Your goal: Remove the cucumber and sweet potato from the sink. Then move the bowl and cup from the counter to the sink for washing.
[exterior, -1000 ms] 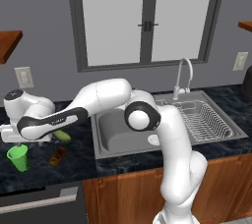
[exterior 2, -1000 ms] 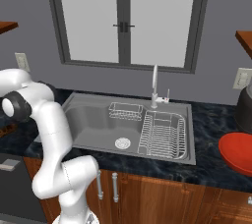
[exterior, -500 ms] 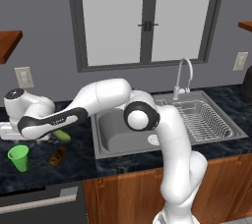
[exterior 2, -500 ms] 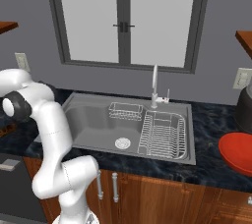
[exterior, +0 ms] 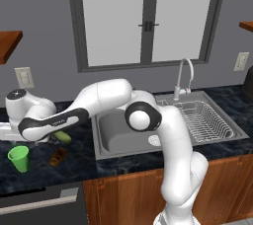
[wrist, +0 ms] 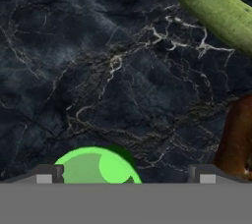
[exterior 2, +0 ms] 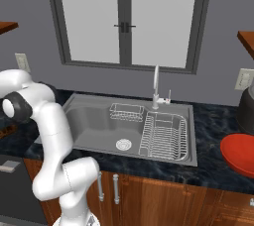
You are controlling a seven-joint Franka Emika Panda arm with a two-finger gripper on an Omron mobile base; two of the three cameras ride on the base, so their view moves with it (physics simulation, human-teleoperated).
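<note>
The small bright green tapered cup (exterior: 19,158) stands upright on the dark marbled counter (exterior: 74,165), near the reddish-brown sweet potato (exterior: 58,156) and pale green cucumber (exterior: 62,136). The gripper (wrist: 125,173) hangs above, jaws spread wide, holding nothing.

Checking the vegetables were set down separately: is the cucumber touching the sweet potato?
Apart. The hand view shows dark counter between the cucumber and the sweet potato.

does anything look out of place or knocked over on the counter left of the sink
Nothing stands out. The cucumber and sweet potato lie apart on the dark counter, the cup stands upright beside them, and nothing looks spilled.
</note>
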